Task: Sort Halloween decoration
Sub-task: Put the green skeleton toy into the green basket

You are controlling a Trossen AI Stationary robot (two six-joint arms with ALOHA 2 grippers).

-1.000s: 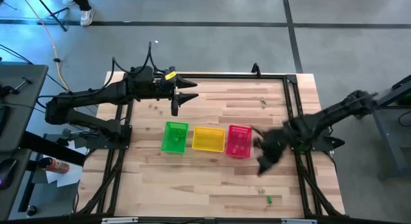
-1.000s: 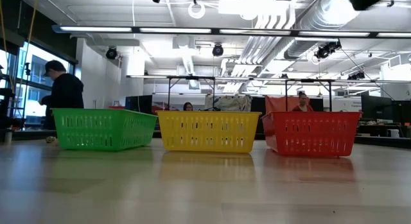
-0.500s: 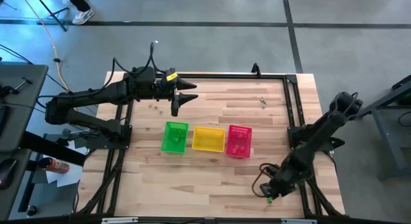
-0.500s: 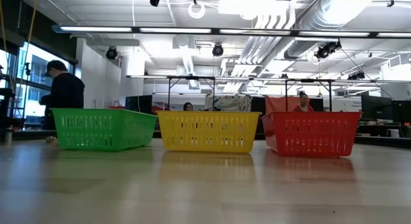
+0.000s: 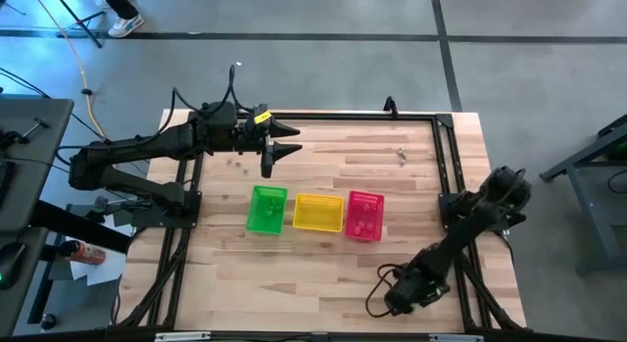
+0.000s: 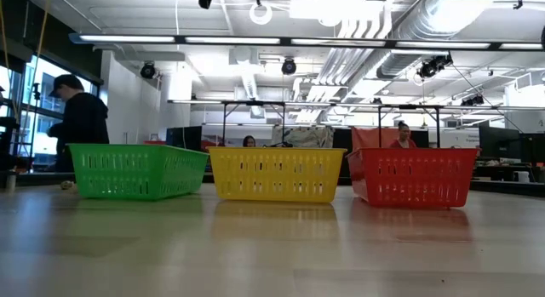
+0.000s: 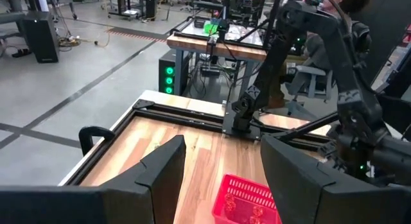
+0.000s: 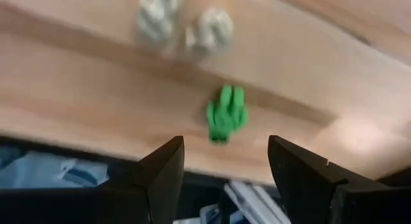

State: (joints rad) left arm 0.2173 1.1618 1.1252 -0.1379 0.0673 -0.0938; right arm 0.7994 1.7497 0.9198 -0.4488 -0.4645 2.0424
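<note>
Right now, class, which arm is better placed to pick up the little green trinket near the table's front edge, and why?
The right. Its gripper is open and hangs low over the green trinket, which lies just ahead of its fingers. The left gripper is at the far side of the table, beyond the green basket.

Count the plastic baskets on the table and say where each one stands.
3, in a row mid-table: green basket on the left arm's side, yellow basket in the middle, pink basket on the right arm's side. None seems hidden.

green trinket (image 8: pixel 225 115) lies flat near the table edge, two pale trinkets (image 8: pixel 183 28) close by.
</note>
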